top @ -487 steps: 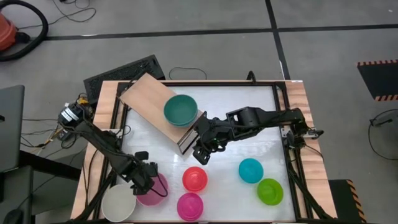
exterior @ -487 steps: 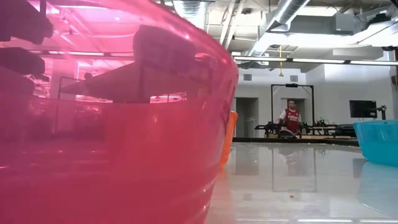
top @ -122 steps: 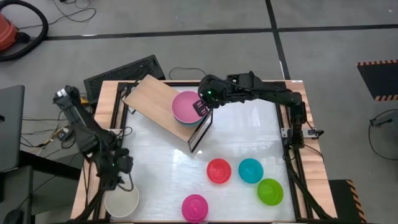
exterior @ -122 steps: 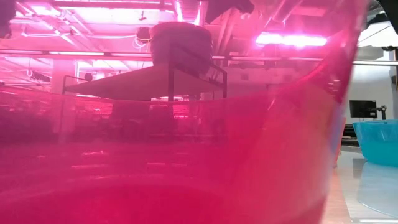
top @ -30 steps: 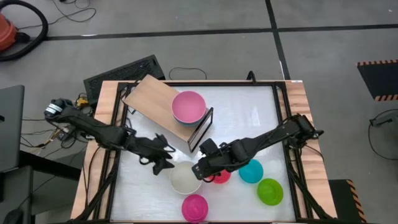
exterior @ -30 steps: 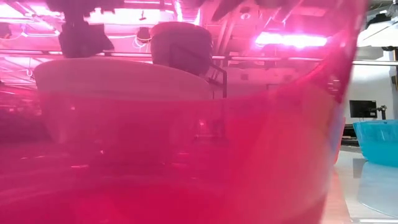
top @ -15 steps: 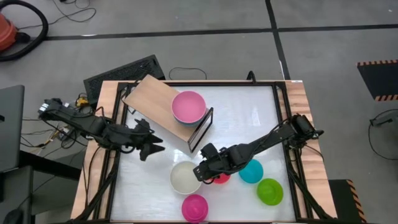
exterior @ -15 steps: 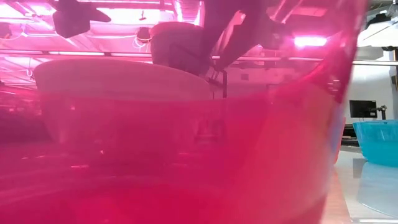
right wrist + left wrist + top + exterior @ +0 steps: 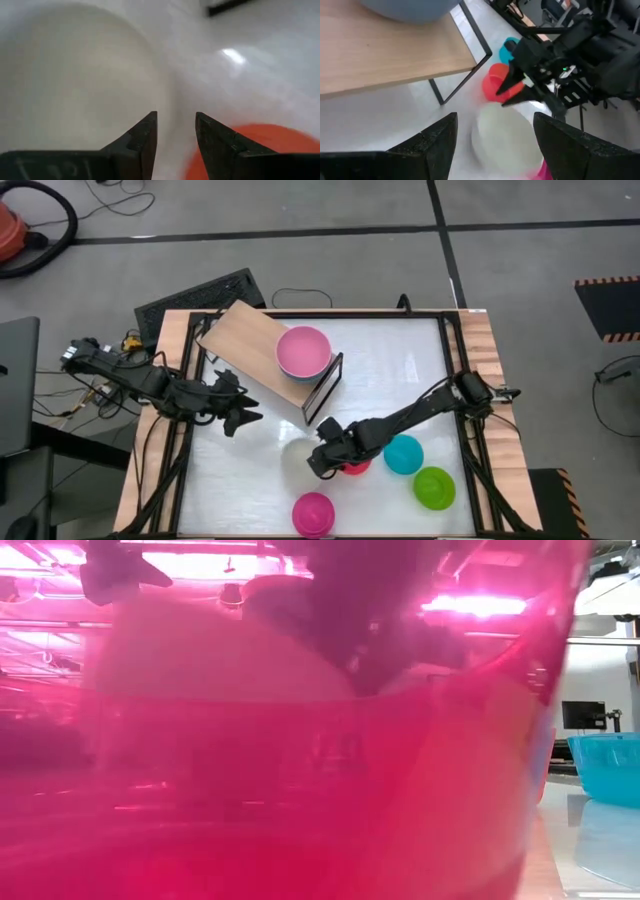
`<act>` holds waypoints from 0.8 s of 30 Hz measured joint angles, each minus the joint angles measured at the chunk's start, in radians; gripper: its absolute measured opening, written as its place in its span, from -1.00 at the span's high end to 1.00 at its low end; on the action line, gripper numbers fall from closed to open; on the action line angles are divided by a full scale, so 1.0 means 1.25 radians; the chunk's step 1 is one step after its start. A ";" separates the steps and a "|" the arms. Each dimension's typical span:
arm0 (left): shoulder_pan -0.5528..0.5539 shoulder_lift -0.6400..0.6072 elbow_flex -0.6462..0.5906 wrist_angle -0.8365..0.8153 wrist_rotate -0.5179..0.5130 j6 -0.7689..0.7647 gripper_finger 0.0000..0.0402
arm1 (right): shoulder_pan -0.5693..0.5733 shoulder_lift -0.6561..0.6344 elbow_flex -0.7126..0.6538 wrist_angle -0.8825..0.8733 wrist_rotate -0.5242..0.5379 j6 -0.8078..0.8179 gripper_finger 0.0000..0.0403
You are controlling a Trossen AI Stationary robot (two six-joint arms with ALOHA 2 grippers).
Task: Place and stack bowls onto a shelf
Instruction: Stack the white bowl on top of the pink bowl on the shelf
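A white bowl (image 9: 296,454) (image 9: 85,85) sits on the white table, left of the red bowl (image 9: 352,468). My right gripper (image 9: 314,463) (image 9: 175,132) is over the white bowl's right edge and closing on it. The bowl shows blurred. My left gripper (image 9: 250,418) hovers open to the bowl's far left, beside the shelf, touching nothing. The shelf (image 9: 240,335), a light-wood board on a black frame, stands at the far left. It carries a pink bowl (image 9: 303,350) nested in a blue-grey bowl (image 9: 410,7). My right gripper is closing on the white bowl's rim (image 9: 169,107) on the side toward the red bowl. One finger (image 9: 142,137) is inside the bowl and the other outside. The fingers slant down from the table's right. In the low view the bowl (image 9: 200,650) looks tipped up; I cannot tell whether its base is off the table.
A teal bowl (image 9: 403,453) and a lime green bowl (image 9: 434,487) stand right of the red one. A magenta bowl (image 9: 312,513) at the near edge fills the low view. A black keyboard-like slab (image 9: 195,295) lies behind the shelf.
My left gripper has drawn back from the white bowl toward the table's far left, opening, and now holds still. My right gripper has come down over the bowl's right rim. The bowl, flat and sharp before, now shows blurred and stands taller in the low view.
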 joint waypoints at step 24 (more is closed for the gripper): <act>0.000 0.000 0.000 -0.020 0.001 -0.002 -0.20 | -0.012 0.004 0.144 -0.049 -0.117 -0.164 0.46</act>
